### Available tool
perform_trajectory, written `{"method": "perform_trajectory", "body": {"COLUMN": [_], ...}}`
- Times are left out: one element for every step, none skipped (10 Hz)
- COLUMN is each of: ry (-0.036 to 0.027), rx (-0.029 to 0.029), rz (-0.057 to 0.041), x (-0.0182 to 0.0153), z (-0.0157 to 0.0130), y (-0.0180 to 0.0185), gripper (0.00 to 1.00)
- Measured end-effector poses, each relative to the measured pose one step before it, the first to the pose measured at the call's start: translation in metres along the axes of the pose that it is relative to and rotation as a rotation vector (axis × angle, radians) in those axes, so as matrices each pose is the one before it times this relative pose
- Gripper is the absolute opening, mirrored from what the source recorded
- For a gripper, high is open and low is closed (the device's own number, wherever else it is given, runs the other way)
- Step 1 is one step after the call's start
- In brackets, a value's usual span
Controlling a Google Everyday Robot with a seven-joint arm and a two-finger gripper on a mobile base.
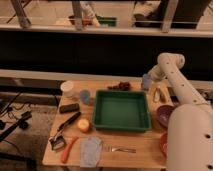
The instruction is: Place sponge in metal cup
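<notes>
- Gripper (146, 81) hangs over the far right end of the table (147, 142), just behind the back right corner of the green tray (121, 111); it is partly open; whether it is holding anything cannot be told.
- Sponge (69, 107), a dark block, lies flat at the table's left side, well apart from the gripper.
- Light blue cup (85, 96) stands upright between sponge and tray.

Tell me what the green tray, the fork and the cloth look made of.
Green tray: likely plastic, uniform matte colour, moulded rim. Fork: probably metal, thin and pale grey. Cloth: fabric, soft rumpled outline. The gripper hangs over the far right corner of the table.
</notes>
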Motion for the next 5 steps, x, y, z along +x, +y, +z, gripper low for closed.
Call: {"method": "perform_trajectory", "body": {"ry": [0.00043, 0.00143, 0.00135, 0.00098, 0.00089], "rx": [-0.00189, -0.00379, -0.00332, -0.00168, -0.00002], "rz": [-0.00012, -0.00090, -0.00059, 0.00056, -0.00134], "x": [-0.00038, 0.00000, -0.00008, 0.00051, -0.00070], "z": [0.00107, 0.00148, 0.00151, 0.00090, 0.00018], "y": [-0.00011, 0.00080, 0.00067, 0.00051, -0.00042], "gripper": [0.26, 0.26, 0.26, 0.26, 0.26]}}
